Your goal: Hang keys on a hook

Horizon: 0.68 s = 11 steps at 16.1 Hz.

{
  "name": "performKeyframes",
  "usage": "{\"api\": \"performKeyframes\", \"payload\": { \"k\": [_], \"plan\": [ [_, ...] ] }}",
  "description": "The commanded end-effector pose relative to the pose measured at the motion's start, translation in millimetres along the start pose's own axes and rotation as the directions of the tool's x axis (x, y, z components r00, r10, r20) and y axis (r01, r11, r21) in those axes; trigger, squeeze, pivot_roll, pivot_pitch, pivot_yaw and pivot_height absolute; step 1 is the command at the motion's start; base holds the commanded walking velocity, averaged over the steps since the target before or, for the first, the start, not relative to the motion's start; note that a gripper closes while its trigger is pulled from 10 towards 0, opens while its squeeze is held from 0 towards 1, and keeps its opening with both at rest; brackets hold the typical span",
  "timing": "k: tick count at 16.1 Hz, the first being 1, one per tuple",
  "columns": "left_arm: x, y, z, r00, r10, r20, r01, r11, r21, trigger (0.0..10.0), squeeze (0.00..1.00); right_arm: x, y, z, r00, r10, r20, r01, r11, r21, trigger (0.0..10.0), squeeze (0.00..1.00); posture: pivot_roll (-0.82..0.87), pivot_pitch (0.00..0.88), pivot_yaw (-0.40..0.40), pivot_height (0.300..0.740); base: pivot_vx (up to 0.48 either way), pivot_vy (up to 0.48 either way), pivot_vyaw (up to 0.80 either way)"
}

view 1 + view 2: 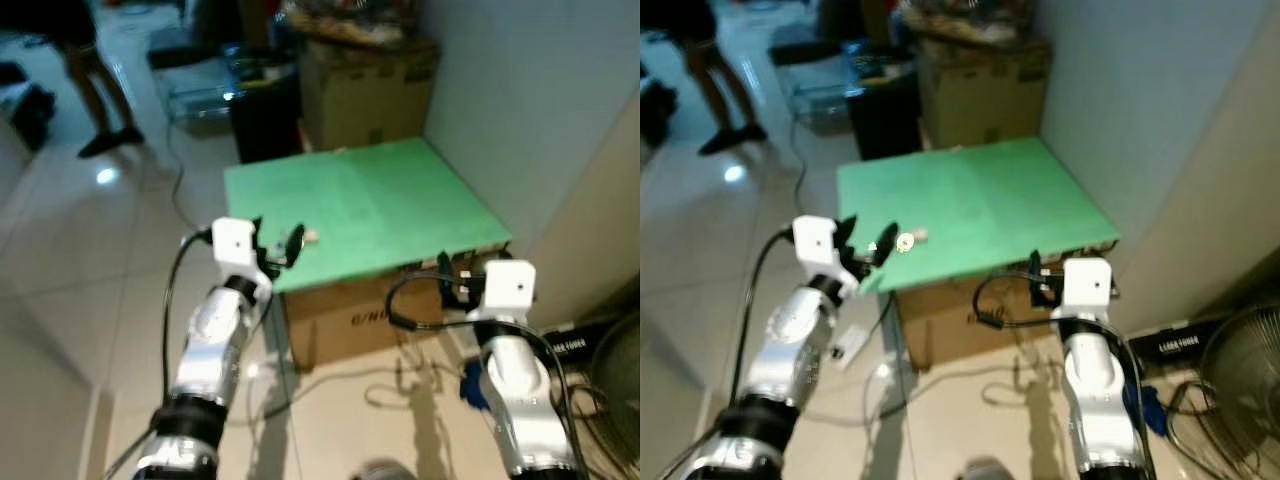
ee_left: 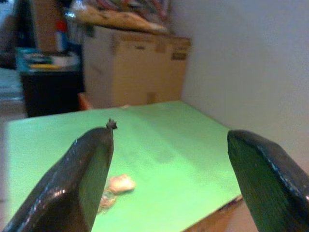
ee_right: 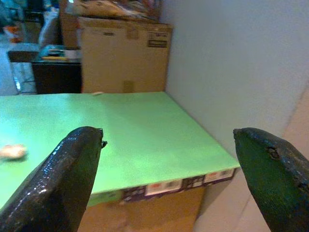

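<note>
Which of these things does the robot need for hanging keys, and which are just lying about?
For the job:
small pale bunch of keys on the green board
left claw, open high up, short of the keys

Lying about:
brown cardboard boxes
black cabinet
grey floor fan
loose cables

Blurred print on cardboard box (image 1: 345,322) under green board, only C/NO legible
</note>
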<state>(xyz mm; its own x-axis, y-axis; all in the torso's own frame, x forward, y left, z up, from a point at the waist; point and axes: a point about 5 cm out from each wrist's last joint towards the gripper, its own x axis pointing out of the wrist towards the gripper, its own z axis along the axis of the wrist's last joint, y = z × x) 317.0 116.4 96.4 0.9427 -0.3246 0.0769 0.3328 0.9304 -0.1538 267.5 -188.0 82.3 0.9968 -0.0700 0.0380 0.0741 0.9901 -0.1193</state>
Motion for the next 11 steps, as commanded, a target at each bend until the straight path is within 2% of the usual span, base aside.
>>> {"api": "performKeyframes", "payload": {
  "k": [1,3,6,8,9,10,11],
  "plan": [
    [1.7,-1.9,1,1.0,-0.006,-0.003,0.006,1.0,0.008,10.0,0.0,0.9,-2.3,0,1.0,-0.006,-0.01,0.006,1.0,-0.002,10.0,0.0,-0.24,0.017,0.036,0.74,0.48,0.0,0.0],
    [0.4,-0.4,-1,1.0,0.014,-0.012,-0.014,1.0,0.002,10.0,0.0,0.7,-1.6,-4,0.999,0.002,-0.035,-0.002,1.0,-0.005,10.0,0.0,-0.23,0.011,0.031,0.74,0.48,0.0,0.0],
    [-2.1,4.0,-8,0.994,0.095,-0.046,-0.099,0.992,-0.081,10.0,0.0,0.9,1.8,-8,0.998,0.031,-0.059,-0.031,1.0,-0.003,10.0,0.0,-0.22,0.003,0.024,0.74,0.472,0.0,0.0],
    [-3.7,-1.5,-10,0.997,0.065,-0.05,-0.068,0.996,-0.061,10.0,0.0,1.3,2.6,-10,0.996,0.042,-0.072,-0.042,0.999,-0.001,10.0,0.0,-0.22,0.0,0.021,0.74,0.463,0.0,0.0],
    [-4.1,-3.2,-9,0.998,0.053,-0.046,-0.054,0.998,-0.016,10.0,0.0,1.6,2.8,-12,0.996,0.043,-0.083,-0.042,0.999,0.008,10.0,0.0,-0.22,0.0,0.019,0.74,0.461,0.0,0.0],
    [-4.1,-3.2,-9,0.998,0.053,-0.046,-0.054,0.998,-0.016,10.0,0.0,1.6,2.8,-12,0.996,0.043,-0.083,-0.042,0.999,0.008,10.0,0.0,-0.22,0.0,0.019,0.74,0.461,0.0,0.0],
    [-3.3,-4.9,-10,0.997,0.046,-0.063,-0.043,0.998,0.042,10.0,0.0,3.1,2.7,-14,0.994,0.042,-0.097,-0.04,0.999,0.017,10.0,0.0,-0.21,0.002,0.02,0.74,0.296,0.0,0.0]
  ]
}}
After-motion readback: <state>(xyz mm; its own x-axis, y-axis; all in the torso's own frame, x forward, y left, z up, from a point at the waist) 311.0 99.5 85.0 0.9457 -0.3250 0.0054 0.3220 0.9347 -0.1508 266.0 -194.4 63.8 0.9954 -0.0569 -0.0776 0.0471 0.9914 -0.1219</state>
